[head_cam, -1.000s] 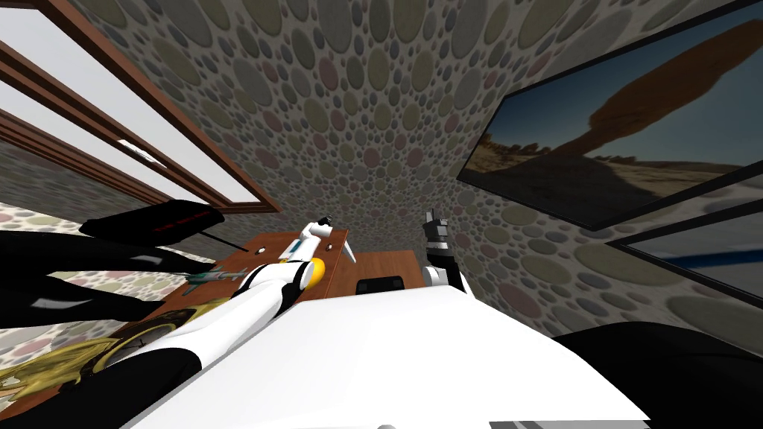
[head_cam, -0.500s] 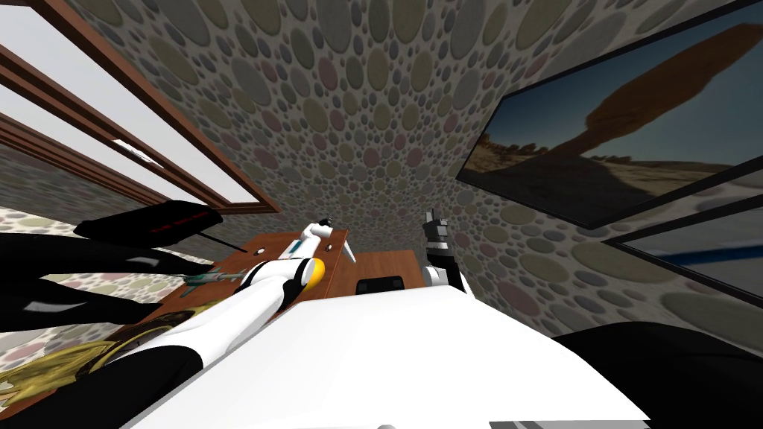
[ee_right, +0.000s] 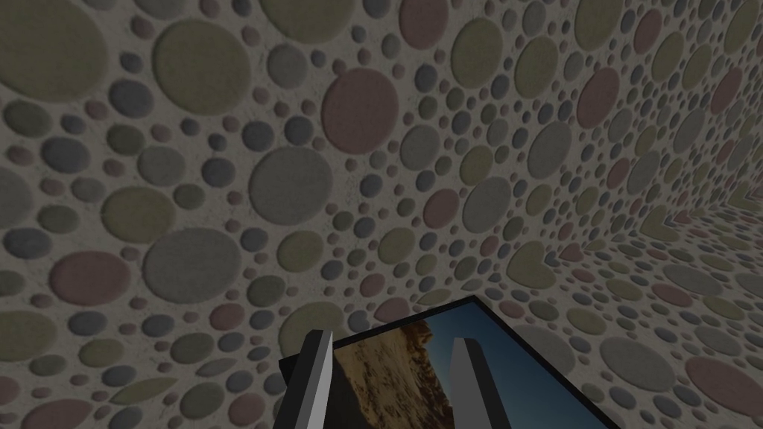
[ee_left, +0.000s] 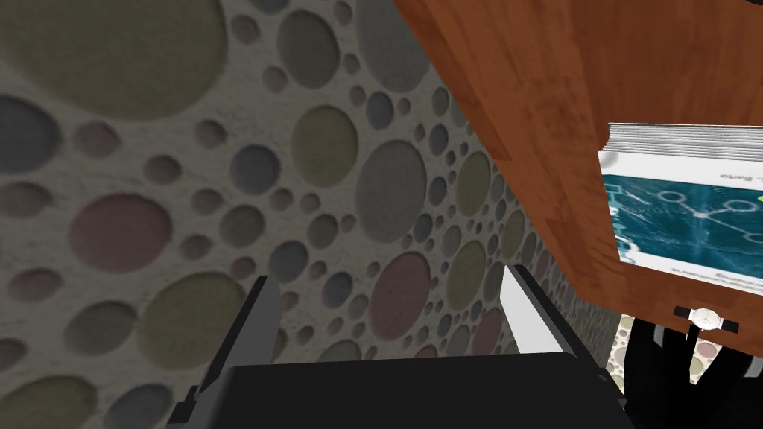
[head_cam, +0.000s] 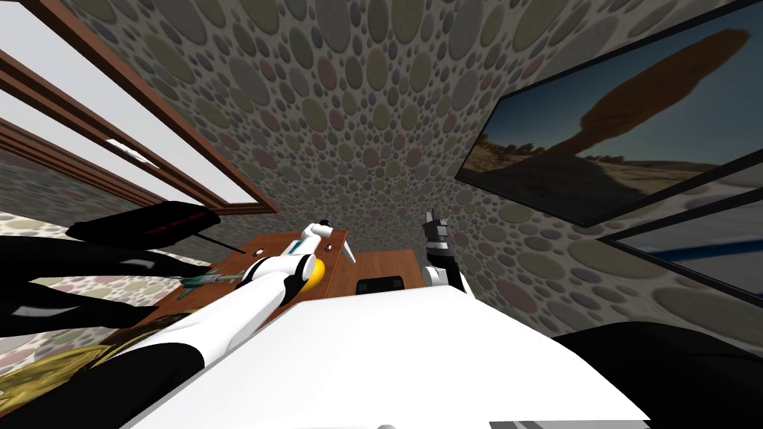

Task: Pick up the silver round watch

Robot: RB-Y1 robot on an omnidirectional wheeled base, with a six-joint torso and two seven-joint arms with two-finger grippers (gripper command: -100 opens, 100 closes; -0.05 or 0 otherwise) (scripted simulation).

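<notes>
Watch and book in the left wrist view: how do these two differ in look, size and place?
The watch is much smaller than the book. The watch has a round pale face and dark straps; the book is rectangular, with a teal and white cover. The watch lies near the table's edge, and the book lies further in. Both lie flat on the brown table, to one side of the open left pincer.
</notes>
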